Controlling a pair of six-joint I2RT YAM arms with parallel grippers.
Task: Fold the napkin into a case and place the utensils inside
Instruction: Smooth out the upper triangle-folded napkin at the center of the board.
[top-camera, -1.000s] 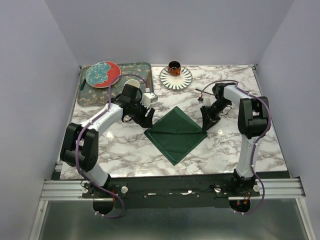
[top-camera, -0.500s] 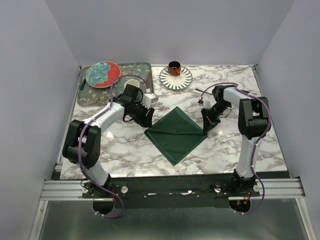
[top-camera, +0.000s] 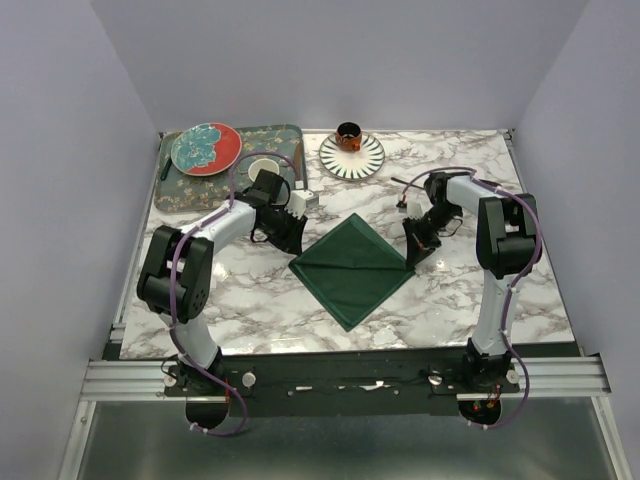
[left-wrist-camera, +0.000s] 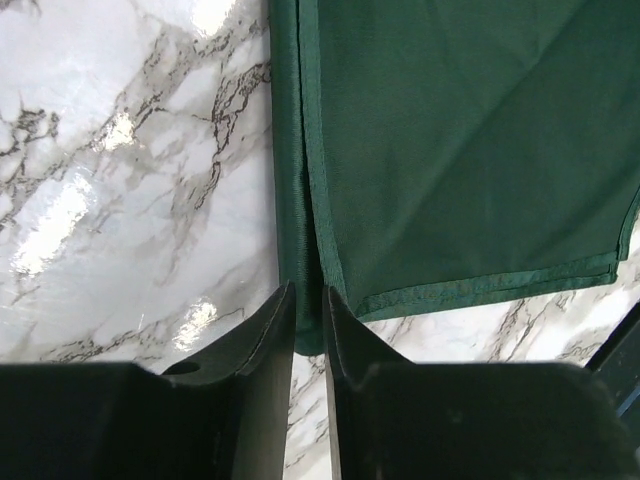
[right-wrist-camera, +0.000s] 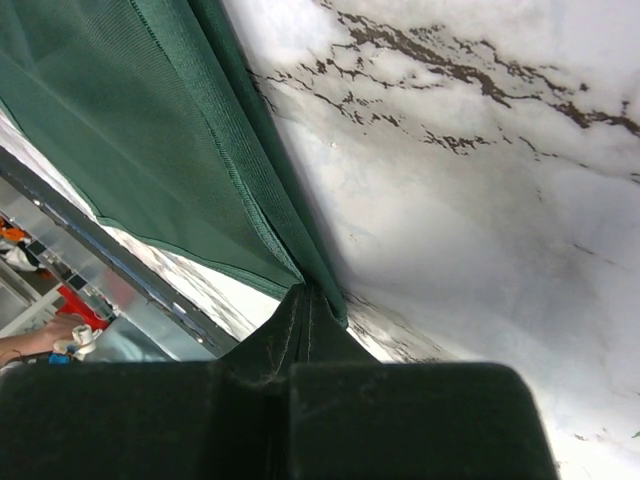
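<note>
The dark green napkin (top-camera: 352, 268) lies flat as a diamond in the middle of the marble table. My left gripper (top-camera: 293, 243) is low at its left corner. In the left wrist view the napkin's hem (left-wrist-camera: 300, 230) runs in between the fingertips of the left gripper (left-wrist-camera: 308, 290), whose jaws stand a narrow gap apart. My right gripper (top-camera: 411, 256) is at the right corner. In the right wrist view the right gripper (right-wrist-camera: 306, 290) is shut on the napkin's edge (right-wrist-camera: 250, 200). A slim dark piece (top-camera: 400, 183), perhaps one of the utensils, lies behind the right arm.
A patterned tray (top-camera: 290, 135) at the back left holds a red and teal plate (top-camera: 205, 148) and a white cup (top-camera: 263, 167). A striped plate (top-camera: 365, 158) with an orange cup (top-camera: 348, 133) stands at the back centre. The table's front edge runs just below the napkin.
The right gripper has closed onto the napkin's right corner. The left gripper's jaws have narrowed around the left corner, and the left forearm has swung slightly inward.
</note>
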